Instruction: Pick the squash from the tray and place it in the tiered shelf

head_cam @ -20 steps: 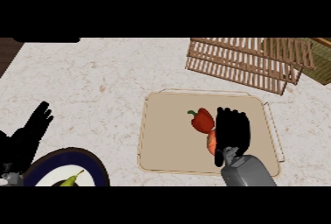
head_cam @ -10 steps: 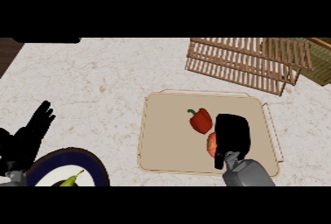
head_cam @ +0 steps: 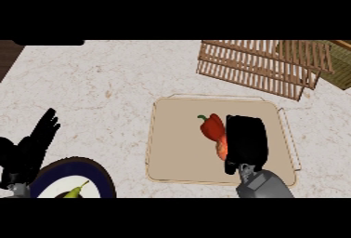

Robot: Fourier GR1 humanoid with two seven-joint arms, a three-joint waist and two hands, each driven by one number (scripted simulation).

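Here the squash (head_cam: 221,148) lies on the tray (head_cam: 179,153), right of the tray's middle, touching a red pepper (head_cam: 212,126) that sits just beyond it toward the tiered shelf (head_cam: 260,67). Only an orange sliver of the squash shows, because the right hand (head_cam: 245,142) is on top of it, covering most of it. The hand's fingers appear bent down over the squash, but whether they actually hold it or only rest above it cannot be told from this view.

The tray rests on the counter (head_cam: 103,88), and the shelf stands beyond the tray's far edge, a slatted wooden rack set apart from the tray.

As a judgement, the squash should be stiff and smooth-skinned, fairly light, and rounded enough to roll or slip under fingers that close only on its top. Taking it across its middle, thumb on one flank and fingers on the other, looks safest. The pepper touching it on the shelf side could be nudged or caught along with it, so the fingers should stay off that side.

The left hand (head_cam: 31,148) rests open at the view's left edge, fingers up, well apart from the tray, beside a dark-rimmed plate (head_cam: 96,174)
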